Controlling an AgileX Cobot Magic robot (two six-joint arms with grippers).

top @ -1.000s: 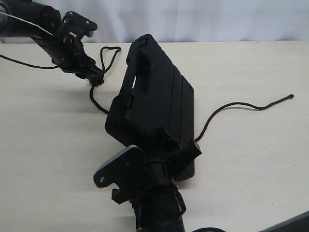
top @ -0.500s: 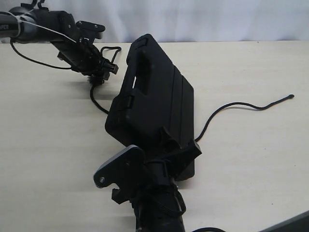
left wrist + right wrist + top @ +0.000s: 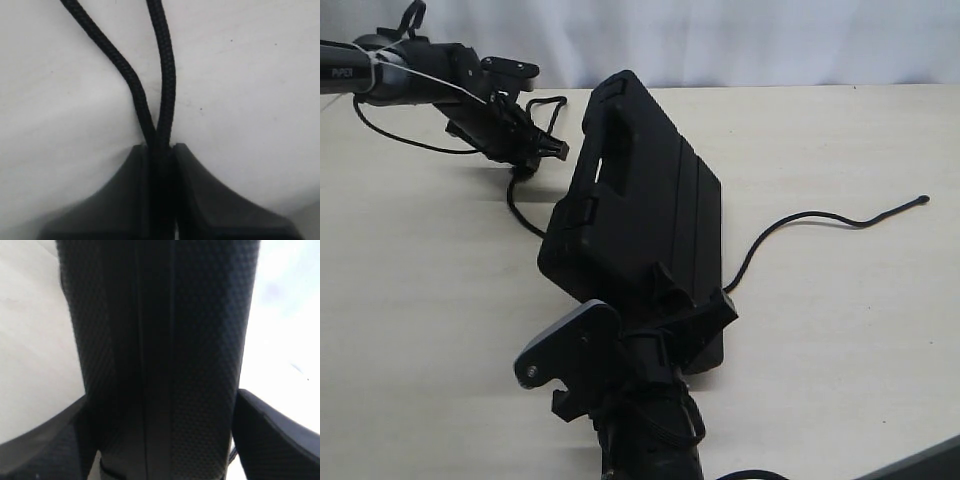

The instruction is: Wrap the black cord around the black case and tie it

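Note:
The black case [image 3: 640, 200] lies slantwise mid-table, its handle slot toward the far left. My right gripper [image 3: 692, 302] clamps the case's near end; in the right wrist view the textured case [image 3: 165, 340] fills the gap between both fingers [image 3: 272, 432]. The black cord [image 3: 520, 205] runs from a loop near the far edge, goes under the case, and comes out on the right [image 3: 800, 217], ending in a small knob [image 3: 922, 199]. My left gripper [image 3: 546, 148] is shut on the loop's two strands [image 3: 164, 75], pinched between its tips [image 3: 159, 148]. The frayed knot is hidden.
The pale tabletop [image 3: 840, 330] stretches to the right and near left of the case. A white backdrop [image 3: 740, 40] closes the far edge. The left arm's smooth cable [image 3: 390, 135] hangs over the far-left table. A dark edge [image 3: 930, 458] cuts the near right corner.
My left gripper has moved right and down, closer to the case's handle end, taking the cord loop along. The case and the right gripper have stayed put.

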